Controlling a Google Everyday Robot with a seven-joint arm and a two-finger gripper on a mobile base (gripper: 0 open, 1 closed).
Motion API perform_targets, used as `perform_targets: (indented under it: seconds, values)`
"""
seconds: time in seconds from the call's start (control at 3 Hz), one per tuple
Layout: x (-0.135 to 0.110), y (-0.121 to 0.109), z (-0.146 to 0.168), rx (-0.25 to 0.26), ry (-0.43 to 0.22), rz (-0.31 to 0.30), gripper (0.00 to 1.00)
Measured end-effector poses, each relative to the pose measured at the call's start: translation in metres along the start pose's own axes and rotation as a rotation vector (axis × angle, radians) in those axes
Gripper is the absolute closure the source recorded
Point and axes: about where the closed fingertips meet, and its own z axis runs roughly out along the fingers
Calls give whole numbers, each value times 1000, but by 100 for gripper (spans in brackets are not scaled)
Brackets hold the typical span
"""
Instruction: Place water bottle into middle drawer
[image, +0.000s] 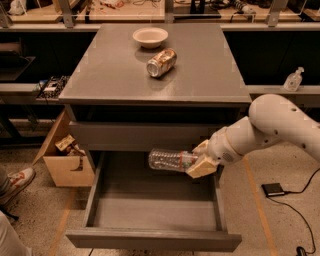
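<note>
- Gripper (199, 160) at the cabinet's right side, clamped on the right end of the water bottle (169, 160).
- Bottle held sideways, over the rear of the open middle drawer (150, 239).
- Up on the worktop (105, 75): tipped can (161, 62), bowl (150, 36) behind.

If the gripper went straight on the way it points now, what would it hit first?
The gripper, holding the water bottle sideways over the open middle drawer, points toward the drawer wall beside the cardboard box. The bottle would likely reach that wall first, though height is unclear.
</note>
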Motion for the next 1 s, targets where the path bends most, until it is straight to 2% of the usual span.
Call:
perform_targets:
  seconds: [0.33, 0.67, 1.0]
  values:
    - [33, 3, 47, -24, 66, 17, 100]
    - [56, 3, 92, -42, 85, 44, 100]
    - [57, 3, 96, -46, 80, 49, 100]
